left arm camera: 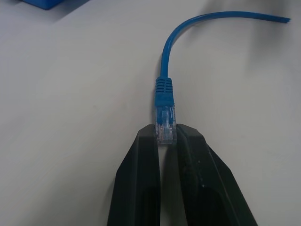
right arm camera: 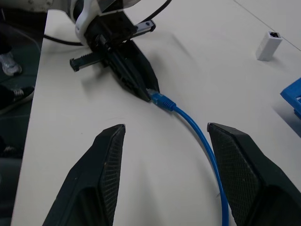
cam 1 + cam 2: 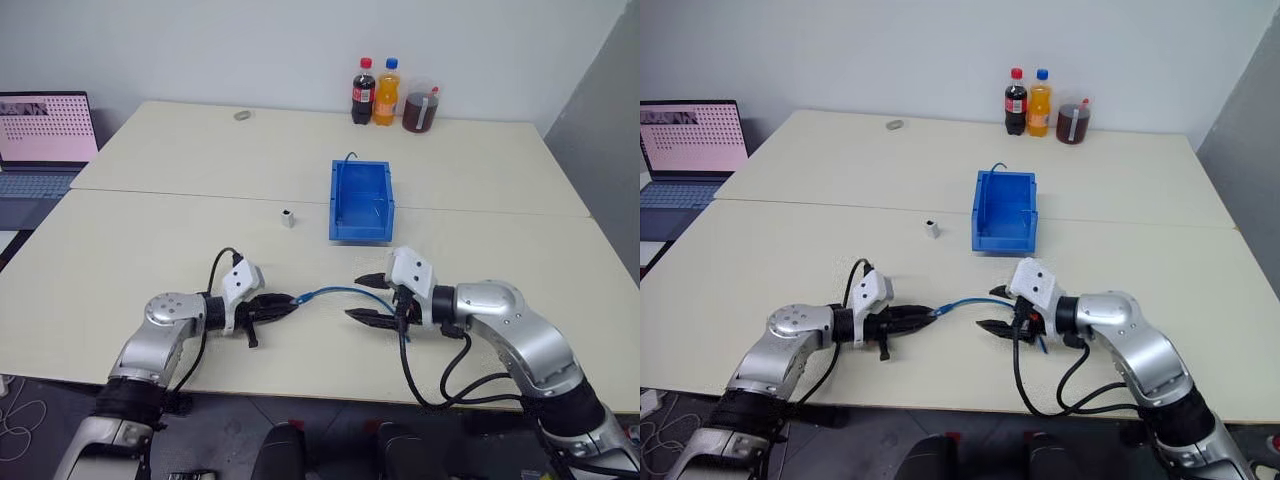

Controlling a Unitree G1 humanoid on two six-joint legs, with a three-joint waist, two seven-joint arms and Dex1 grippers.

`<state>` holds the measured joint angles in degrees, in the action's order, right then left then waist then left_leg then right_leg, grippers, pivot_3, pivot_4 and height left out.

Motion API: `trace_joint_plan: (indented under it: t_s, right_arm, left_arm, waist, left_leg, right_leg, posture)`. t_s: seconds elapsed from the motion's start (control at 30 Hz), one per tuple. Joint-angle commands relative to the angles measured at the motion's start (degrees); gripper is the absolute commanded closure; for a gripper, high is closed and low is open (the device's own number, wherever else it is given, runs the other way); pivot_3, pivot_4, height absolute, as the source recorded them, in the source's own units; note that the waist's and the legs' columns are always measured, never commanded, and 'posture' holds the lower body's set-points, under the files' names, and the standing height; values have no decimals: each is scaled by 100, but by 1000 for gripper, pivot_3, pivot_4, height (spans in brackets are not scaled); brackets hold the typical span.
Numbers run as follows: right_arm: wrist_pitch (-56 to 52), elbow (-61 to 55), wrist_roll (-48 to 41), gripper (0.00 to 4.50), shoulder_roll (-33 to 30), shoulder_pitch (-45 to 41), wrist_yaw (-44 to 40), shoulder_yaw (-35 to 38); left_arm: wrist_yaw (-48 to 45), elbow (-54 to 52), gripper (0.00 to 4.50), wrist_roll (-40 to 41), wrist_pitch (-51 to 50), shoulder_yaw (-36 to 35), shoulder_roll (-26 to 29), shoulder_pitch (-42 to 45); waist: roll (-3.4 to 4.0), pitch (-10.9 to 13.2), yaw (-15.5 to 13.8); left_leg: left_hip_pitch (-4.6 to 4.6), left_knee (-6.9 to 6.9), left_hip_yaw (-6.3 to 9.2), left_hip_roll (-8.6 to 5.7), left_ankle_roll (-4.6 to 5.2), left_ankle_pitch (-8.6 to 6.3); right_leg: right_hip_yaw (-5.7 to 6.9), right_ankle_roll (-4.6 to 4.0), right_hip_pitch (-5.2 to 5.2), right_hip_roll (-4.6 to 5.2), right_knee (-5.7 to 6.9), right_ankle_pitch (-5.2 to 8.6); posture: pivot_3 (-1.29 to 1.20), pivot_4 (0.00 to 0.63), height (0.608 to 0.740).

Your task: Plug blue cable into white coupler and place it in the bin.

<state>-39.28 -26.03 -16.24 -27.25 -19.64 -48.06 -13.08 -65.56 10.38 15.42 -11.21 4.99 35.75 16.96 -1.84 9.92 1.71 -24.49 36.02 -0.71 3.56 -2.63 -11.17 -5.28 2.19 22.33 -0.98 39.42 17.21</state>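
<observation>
Across the pale bench (image 3: pixel 150 250), the blue cable (image 3: pixel 330 292) is being pinched by its clear plug in the closed left tool (image 3: pixel 288 301), leaving the empty right tool (image 3: pixel 364 297) gaping at centre frame for the cable, with the white coupler (image 3: pixel 288 217) standing left of the bin (image 3: pixel 361 203).

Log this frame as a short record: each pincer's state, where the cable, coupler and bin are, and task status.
left pincer: shut on the blue cable's clear plug
right pincer: open, straddling the cable, not gripping
blue cable: runs between the two pincers, above the table
white coupler: standing alone on the table, left of the bin
bin: beyond the pincers, cable not inside
status: cable not yet plugged into coupler
</observation>
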Motion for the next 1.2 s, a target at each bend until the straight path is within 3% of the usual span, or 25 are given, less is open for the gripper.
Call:
trace_joint_plan:
  t_s: [0.03,0.23,0.43,0.6,0.97,1.07,1.2]
  right_arm:
    - [-495,-696,-840,1543,142,330,150,572]
    - [-1359,-1069,-1869,1543,490,764,616,967]
    - [-1538,-904,-2378,1543,1018,565,1228,1194]
    - [-1708,-492,-3063,1543,1540,209,1683,1590]
    - [-1744,-5,-3616,1543,1686,-64,1853,1552]
    - [-1730,71,-3696,2020,1662,-100,1825,1505]
    - [-1704,147,-3713,3143,1644,-141,1743,1407]
  left_arm:
    - [121,-855,4271,573,-509,-356,-29,-27]
    - [416,-2076,4271,2018,-2201,-807,-119,-19]
    - [662,-2498,4271,2984,-3243,-1012,-166,15]
    - [885,-2601,4271,3377,-3598,-1089,-257,99]
    - [1020,-2698,4271,3578,-3739,-1048,-259,86]
    - [1016,-2697,4271,3605,-3757,-1065,-246,79]
    - [1026,-2688,4271,3677,-3800,-1087,-237,89]
  waist:
    - [-2,3,8]
    - [-8,7,18]
    - [-7,8,68]
    - [-8,8,68]
    - [-6,8,73]
    - [-6,8,74]
    - [-6,8,79]
  left_leg:
    - [0,0,2,1,0,0]
    - [-6,2,18,2,0,0]
    - [-4,1,25,5,0,0]
    - [-4,1,26,4,0,0]
    - [-6,-3,23,2,0,0]
    - [-6,-3,22,3,0,0]
    - [-6,-3,22,3,0,0]
  right_leg:
    - [1,0,0,0,1,0]
    - [13,19,-2,-2,2,11]
    - [15,21,-1,-10,3,13]
    - [15,21,-1,-9,2,13]
    - [13,20,0,-7,-5,13]
    - [13,20,0,-7,-6,13]
    - [13,20,0,-7,-6,13]
  posture:
    - [0,150,740]
    - [0,150,740]
    - [0,150,740]
    - [0,150,740]
    - [0,150,740]
    - [0,150,740]
    - [0,150,740]
